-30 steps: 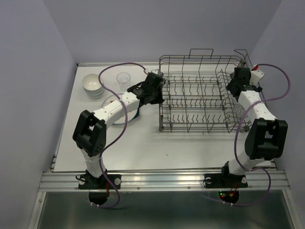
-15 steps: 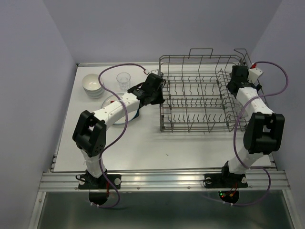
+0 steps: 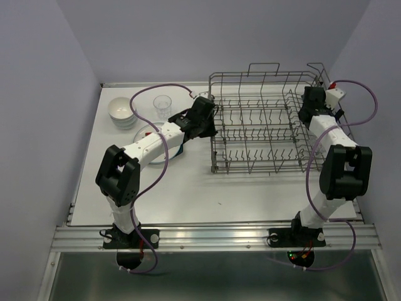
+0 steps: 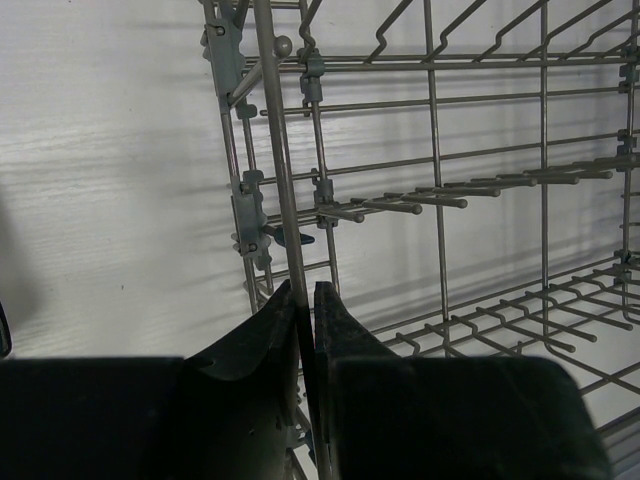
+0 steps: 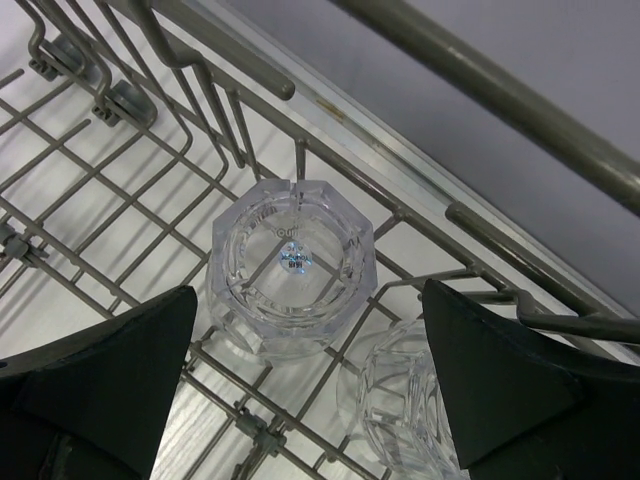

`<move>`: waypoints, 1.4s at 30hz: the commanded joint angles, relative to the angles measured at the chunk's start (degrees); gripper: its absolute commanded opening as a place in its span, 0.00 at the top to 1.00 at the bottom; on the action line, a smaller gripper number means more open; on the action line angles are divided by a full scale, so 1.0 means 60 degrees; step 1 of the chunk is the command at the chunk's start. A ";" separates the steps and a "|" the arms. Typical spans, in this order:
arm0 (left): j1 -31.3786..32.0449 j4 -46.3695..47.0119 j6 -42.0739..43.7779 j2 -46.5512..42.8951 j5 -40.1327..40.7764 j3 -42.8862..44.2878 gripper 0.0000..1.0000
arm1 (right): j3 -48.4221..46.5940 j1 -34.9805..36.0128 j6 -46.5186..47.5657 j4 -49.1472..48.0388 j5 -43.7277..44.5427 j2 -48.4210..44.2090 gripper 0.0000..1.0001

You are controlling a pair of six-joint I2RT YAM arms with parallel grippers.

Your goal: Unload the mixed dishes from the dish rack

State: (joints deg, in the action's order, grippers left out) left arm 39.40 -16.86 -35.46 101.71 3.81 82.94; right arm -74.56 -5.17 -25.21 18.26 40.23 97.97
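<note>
White table (image 3: 188, 185) w/ dish rack (image 3: 263, 123), lavender walls (image 3: 37, 94) all round.

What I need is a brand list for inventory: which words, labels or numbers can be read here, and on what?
None reads clearly.
Small embossed mark, base centre of the glass tumbler: too blurred to read.
On the dish rack: no lettering visible.

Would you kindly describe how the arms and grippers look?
The left arm and right arm have white tubular links and bulky black joint housings, each trailing a purple cable. The left gripper and the right gripper have broad black wedges.
</note>
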 commanded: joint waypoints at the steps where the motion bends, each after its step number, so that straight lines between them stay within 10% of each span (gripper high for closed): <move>1: -0.0033 -0.0632 0.0681 -0.0384 0.0463 -0.0273 0.89 | 0.0473 -0.0164 0.0481 -0.1650 -0.0523 0.0004 0.02; 19: -0.0033 -0.0661 0.0813 -0.0370 0.0536 -0.0244 0.97 | 0.1558 -0.0164 0.0687 -0.3395 -0.0626 -0.0230 0.15; 29: -0.0033 -0.0676 0.0827 -0.0355 0.0580 -0.0185 0.98 | 0.1661 -0.0164 0.0642 -0.3322 0.0371 -0.0523 0.63; 42: -0.0033 -0.0676 0.0945 -0.0004 0.0638 0.0196 1.00 | 0.1324 -0.0164 0.1740 -0.3380 -0.0888 -0.1607 0.99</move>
State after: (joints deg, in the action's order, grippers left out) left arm 39.51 -16.95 -35.00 101.71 4.71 82.91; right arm -64.97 -5.93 -17.63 1.23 37.08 92.84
